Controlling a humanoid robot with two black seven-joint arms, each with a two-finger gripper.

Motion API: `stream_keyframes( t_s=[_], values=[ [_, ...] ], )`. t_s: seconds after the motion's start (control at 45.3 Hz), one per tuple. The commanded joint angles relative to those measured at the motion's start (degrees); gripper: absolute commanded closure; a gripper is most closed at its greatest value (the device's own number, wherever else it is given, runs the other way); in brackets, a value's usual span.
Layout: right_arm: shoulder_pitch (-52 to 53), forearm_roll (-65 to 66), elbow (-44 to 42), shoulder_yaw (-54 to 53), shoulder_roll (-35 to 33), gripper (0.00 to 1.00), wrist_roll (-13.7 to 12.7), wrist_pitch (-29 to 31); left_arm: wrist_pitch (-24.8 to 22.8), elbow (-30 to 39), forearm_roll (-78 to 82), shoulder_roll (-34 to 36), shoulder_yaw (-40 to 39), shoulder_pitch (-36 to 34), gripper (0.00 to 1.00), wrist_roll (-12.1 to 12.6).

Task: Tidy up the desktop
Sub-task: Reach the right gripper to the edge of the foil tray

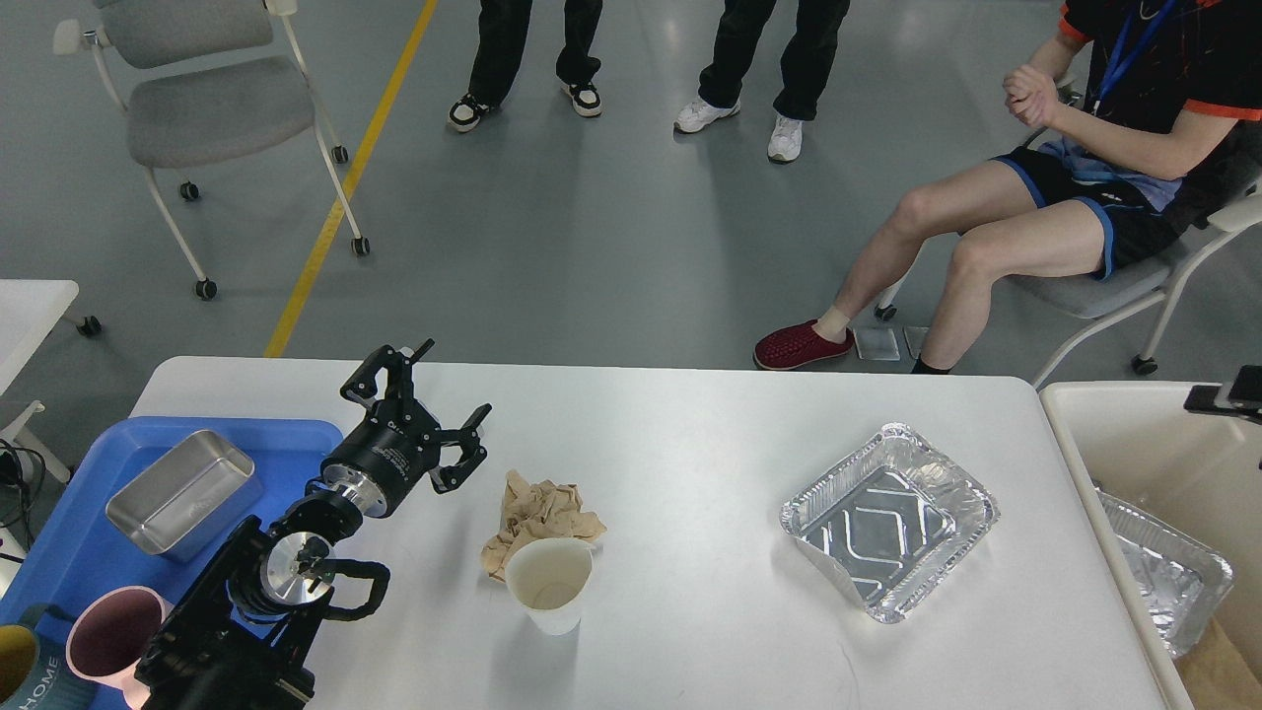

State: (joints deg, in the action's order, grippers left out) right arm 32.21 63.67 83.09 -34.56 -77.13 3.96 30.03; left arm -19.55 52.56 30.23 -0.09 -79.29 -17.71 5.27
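The white desktop holds a crumpled brown paper wad, a white paper cup standing just in front of it, and an empty foil tray at the right. My left gripper is open and empty, hovering above the desktop a little left of the paper wad. Of my right arm only a small black part shows at the right edge, above the bin; its fingers cannot be made out.
A blue tray at the left holds a metal tin, a pink cup and a mug. A beige bin at the right holds another foil tray. A person sits beyond the far right corner.
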Motion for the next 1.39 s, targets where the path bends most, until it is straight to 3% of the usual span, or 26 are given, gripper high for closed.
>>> stream_keyframes(
  t_s=[0.0,0.11,0.331,0.595,1.081,1.367],
  values=[
    [0.1,17.5,-8.5,0.1,11.6,0.00,0.3,0.0,0.6,0.1,0.0,0.0,0.7,0.4,0.03,0.1],
    [0.9,28.4,-15.9,0.1,19.6,0.00,0.8,0.2,0.6,0.2,0.0,0.1,0.7,1.2,0.03,0.1],
    [1.4,39.5,-19.3,1.3,28.3,0.00,1.3,0.3,0.6,0.2,0.0,0.1,0.7,1.7,0.03,0.1],
    [2.7,41.1,-22.5,2.5,32.6,0.00,2.2,-0.6,0.7,0.1,0.0,0.1,0.7,2.0,0.03,0.0],
    [3.7,44.8,-35.6,2.9,44.3,0.00,2.2,-10.1,0.9,0.2,0.1,0.2,0.7,2.8,0.03,0.0],
    [3.7,45.2,-38.4,7.7,47.2,0.00,4.3,-13.8,0.9,0.1,0.0,0.2,0.7,2.8,0.03,0.0]
  ],
)
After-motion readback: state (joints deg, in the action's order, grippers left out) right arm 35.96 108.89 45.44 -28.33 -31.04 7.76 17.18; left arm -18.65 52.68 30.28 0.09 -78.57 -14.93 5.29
